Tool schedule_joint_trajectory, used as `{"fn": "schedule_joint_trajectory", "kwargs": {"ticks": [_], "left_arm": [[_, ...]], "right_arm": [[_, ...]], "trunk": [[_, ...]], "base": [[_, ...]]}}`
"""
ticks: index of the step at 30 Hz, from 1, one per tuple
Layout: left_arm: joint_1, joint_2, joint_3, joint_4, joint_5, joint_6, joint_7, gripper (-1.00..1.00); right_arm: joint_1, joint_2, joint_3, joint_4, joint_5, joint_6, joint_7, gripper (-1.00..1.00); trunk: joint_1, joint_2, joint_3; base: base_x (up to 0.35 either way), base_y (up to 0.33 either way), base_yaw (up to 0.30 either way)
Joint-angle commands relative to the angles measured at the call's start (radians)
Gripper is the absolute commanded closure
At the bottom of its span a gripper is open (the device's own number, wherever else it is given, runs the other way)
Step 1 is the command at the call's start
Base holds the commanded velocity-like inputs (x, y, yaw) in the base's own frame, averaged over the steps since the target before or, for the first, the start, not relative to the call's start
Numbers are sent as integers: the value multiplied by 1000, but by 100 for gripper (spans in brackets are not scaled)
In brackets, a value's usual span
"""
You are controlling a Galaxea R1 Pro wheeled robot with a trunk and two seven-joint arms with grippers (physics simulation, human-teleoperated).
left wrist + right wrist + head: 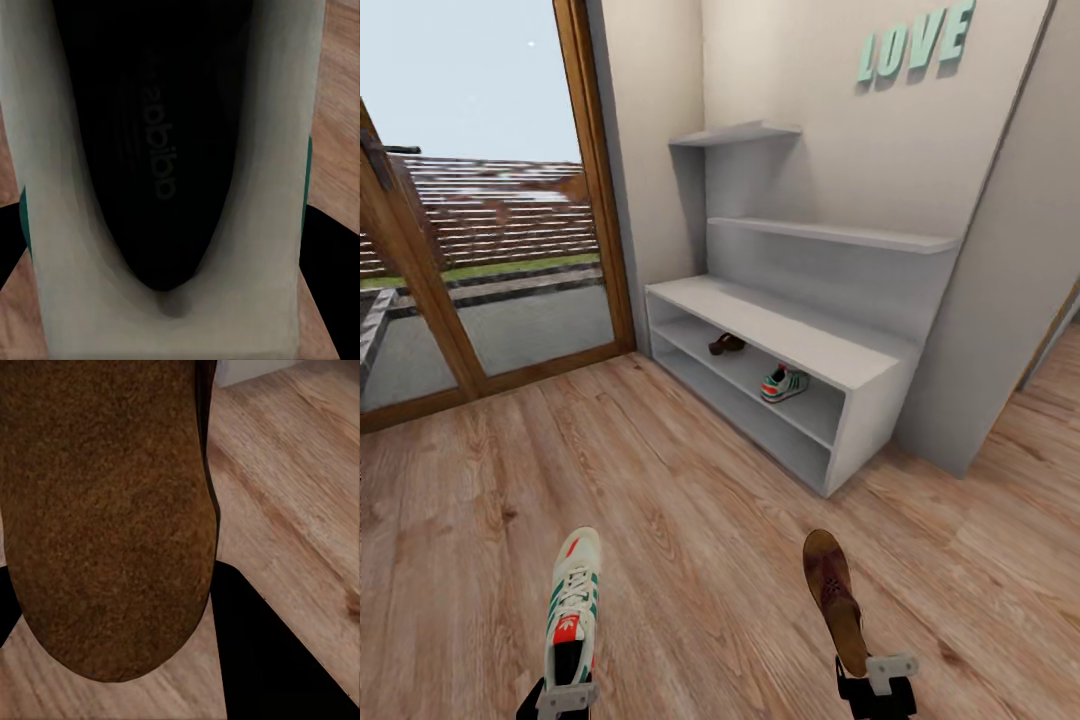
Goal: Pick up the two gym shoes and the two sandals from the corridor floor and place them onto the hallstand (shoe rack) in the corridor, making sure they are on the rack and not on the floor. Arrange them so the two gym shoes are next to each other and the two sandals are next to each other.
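Left gripper (565, 697) clamped on gym shoe (572, 606) heel, right gripper (875, 680) on sandal (834, 596) heel, both above corridor floor (690, 520). Sneaker light, stiff heel cup, decent hold. Sandal thin, floppy, probably droops. Mates already on hallstand (780, 335) shelf.

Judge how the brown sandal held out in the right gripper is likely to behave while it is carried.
The sandal looks thin and flat, so probably light. Held at its heel end by the right gripper, it may droop or swing. Its footbed looks rough, so slipping seems unlikely.

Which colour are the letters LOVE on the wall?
Pale teal green; the LOVE letters show best in the head view.
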Motion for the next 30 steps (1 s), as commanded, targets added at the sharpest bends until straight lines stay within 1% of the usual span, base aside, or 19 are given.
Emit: {"fn": "schedule_joint_trajectory", "kwargs": {"ticks": [1, 12, 26, 30], "left_arm": [[-1, 0, -8, 0, 5, -2, 4, 100], [-1, 0, -8, 1, 7, -3, 4, 100], [-1, 0, -8, 0, 7, -2, 4, 100], [-1, 0, -8, 0, 7, -2, 5, 100]], "right_arm": [[-1, 0, 9, 1, -13, -3, 0, 100], [-1, 0, 9, 0, -13, -3, -1, 100], [-1, 0, 8, -3, -14, -3, -2, 100], [-1, 0, 8, -3, -14, -3, -2, 100]], "trunk": [[0, 0, -1], [0, 0, -1], [0, 0, -1], [0, 0, -1]], "base": [[198, 298, 1], [213, 288, 0], [246, 249, 0], [264, 243, -101]]}}
